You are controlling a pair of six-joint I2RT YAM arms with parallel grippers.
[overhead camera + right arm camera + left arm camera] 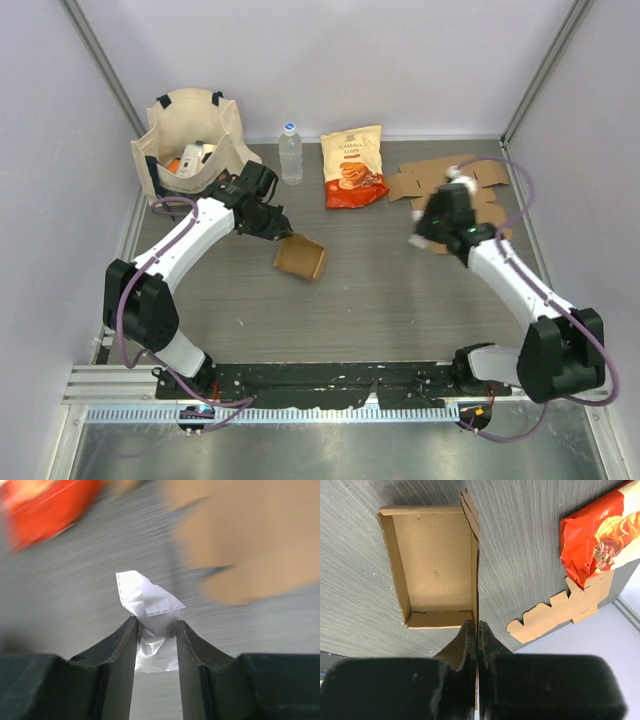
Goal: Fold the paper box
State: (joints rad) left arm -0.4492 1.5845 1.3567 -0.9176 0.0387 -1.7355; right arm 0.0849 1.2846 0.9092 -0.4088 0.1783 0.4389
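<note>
Tabletop (380, 290): one box (300, 257), one bottle (291, 152)

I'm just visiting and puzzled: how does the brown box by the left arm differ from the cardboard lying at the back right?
The folded box is an open tray with raised walls; the flat cardboard lies unfolded, notched flaps spread out. The left gripper pinches one wall of the folded box; the flat cardboard is ungripped, the right gripper holding a white packet. Both are plain brown card.
</note>
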